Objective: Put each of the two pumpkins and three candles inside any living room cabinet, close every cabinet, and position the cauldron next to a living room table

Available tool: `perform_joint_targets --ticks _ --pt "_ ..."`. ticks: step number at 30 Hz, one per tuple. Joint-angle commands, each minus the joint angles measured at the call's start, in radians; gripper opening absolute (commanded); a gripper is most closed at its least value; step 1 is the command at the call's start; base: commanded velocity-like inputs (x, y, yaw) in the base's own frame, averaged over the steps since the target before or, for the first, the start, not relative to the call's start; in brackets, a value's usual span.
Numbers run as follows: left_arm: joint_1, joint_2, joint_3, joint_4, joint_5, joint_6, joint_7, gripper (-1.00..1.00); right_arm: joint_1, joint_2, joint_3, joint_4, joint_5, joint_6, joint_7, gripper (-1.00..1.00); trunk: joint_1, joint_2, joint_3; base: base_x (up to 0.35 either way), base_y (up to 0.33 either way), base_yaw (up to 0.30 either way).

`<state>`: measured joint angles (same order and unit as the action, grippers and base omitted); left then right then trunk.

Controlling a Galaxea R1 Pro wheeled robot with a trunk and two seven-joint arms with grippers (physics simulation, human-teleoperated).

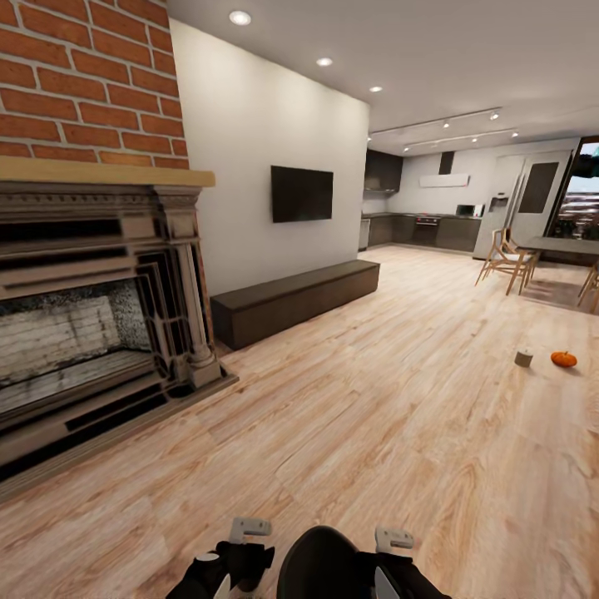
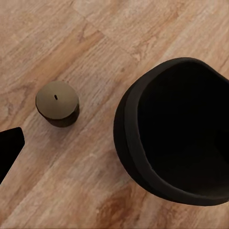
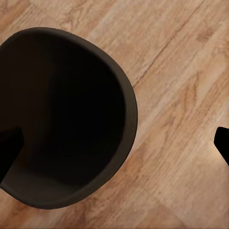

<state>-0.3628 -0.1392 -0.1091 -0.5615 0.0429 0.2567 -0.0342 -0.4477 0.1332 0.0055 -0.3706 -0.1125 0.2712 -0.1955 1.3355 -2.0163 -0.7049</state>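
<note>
Below, both pincers hang over the wooden floor (image 1: 399, 399); how far either is opened cannot be told, and nothing is seen held. A black cauldron (image 2: 179, 133) is seen beneath them, a squat candle (image 2: 57, 103) just beside it. Farther off, another candle (image 1: 523, 358) and a pumpkin (image 1: 564, 358) lie close together. The closed cabinet (image 1: 295, 299) stands against the wall. The nearest candle is best approached squarely from above.

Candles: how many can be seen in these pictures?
2. One candle stands on the far floor beside the pumpkin; another candle stands beside the cauldron. The third may be hidden.
</note>
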Motion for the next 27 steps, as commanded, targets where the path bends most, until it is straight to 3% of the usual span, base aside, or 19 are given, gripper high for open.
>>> perform_joint_targets --ticks 1,27 --pt "0.0 0.0 -0.001 -0.001 0.004 0.005 0.0 1.0 0.0 0.0 0.001 -0.002 -0.01 0.004 -0.005 1.0 0.004 -0.008 -0.004 0.0 0.0 0.0" --pt "-0.001 -0.002 0.0 0.011 0.005 0.001 0.002 1.0 0.0 0.0 0.001 -0.002 -0.01 0.003 -0.005 1.0 0.103 -0.19 -0.086 0.0 0.0 0.0"
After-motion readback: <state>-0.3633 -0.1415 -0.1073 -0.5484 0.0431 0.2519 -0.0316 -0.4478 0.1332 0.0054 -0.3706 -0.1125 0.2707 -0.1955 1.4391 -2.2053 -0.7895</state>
